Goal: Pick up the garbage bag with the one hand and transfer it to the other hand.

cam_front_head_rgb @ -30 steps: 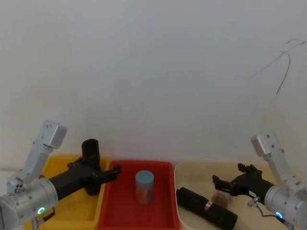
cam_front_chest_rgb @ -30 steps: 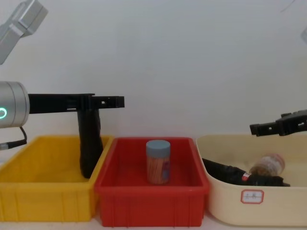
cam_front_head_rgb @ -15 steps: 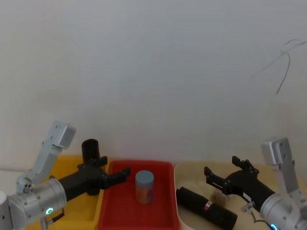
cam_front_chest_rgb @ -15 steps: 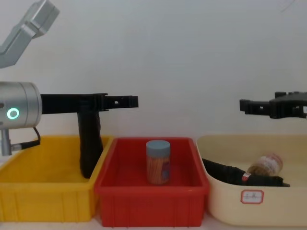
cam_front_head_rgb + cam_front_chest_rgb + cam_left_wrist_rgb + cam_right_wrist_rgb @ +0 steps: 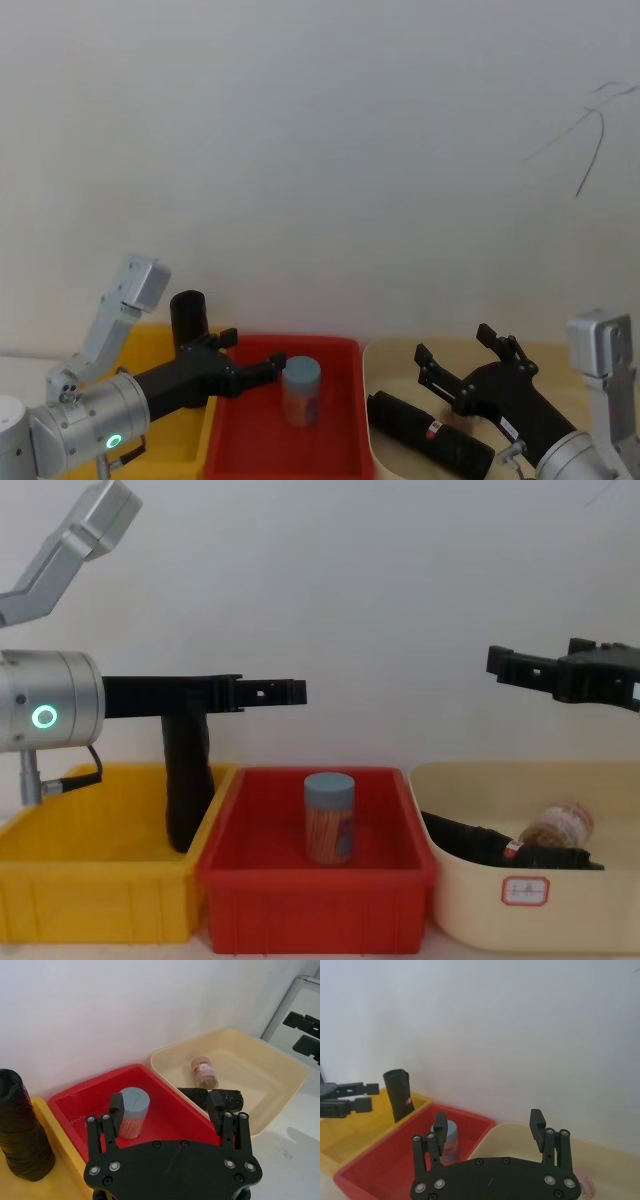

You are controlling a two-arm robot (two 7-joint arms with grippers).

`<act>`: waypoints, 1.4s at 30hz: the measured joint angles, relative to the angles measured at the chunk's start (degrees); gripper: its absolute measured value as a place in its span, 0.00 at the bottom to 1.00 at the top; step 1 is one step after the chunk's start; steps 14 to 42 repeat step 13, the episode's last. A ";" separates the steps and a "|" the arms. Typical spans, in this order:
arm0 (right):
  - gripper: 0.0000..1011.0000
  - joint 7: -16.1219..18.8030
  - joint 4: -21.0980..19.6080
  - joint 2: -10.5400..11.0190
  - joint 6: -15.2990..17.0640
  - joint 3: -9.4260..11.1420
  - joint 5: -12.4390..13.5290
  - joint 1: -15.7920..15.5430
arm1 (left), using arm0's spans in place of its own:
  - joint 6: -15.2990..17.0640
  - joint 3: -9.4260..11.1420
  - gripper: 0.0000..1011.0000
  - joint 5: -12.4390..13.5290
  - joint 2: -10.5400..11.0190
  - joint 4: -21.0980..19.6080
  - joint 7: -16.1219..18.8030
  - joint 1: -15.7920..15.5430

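The garbage bag (image 5: 430,436) is a thick black roll with a small red-and-white mark. It lies across the floor of the beige bin (image 5: 600,910) and also shows in the left wrist view (image 5: 232,1100) and the chest view (image 5: 470,840). My left gripper (image 5: 255,352), green ring on its wrist, reaches level over the near end of the red bin (image 5: 315,895). It is open and empty (image 5: 166,1105), its tip (image 5: 295,691) well above the bins. My right gripper (image 5: 453,345) hovers open and empty above the beige bin (image 5: 497,662), clear of the bag.
Another black roll (image 5: 187,790) stands upright in the yellow bin (image 5: 90,880), just behind my left gripper's fingers. A blue-lidded jar (image 5: 329,818) stands in the red bin. A brown jar (image 5: 558,823) lies in the beige bin beside the bag. A white wall is close behind.
My left gripper has slid right, from beside the upright roll to over the red bin. My right gripper has risen and moved left above the beige bin. Both stay open.
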 joint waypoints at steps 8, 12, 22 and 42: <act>0.99 -0.31 -1.70 -0.56 -1.59 0.43 0.31 -1.78 | -0.01 0.23 0.99 -0.09 -0.14 0.10 -0.21 -0.15; 0.99 -0.36 -2.16 -0.70 -2.03 0.56 0.40 -2.27 | -0.02 0.28 0.99 -0.12 -0.17 0.12 -0.28 -0.19; 0.99 -0.37 -2.24 -0.72 -2.09 0.58 0.42 -2.35 | -0.02 0.29 0.99 -0.12 -0.17 0.13 -0.29 -0.20; 0.99 -0.37 -2.24 -0.72 -2.09 0.58 0.42 -2.35 | -0.02 0.29 0.99 -0.12 -0.17 0.13 -0.29 -0.20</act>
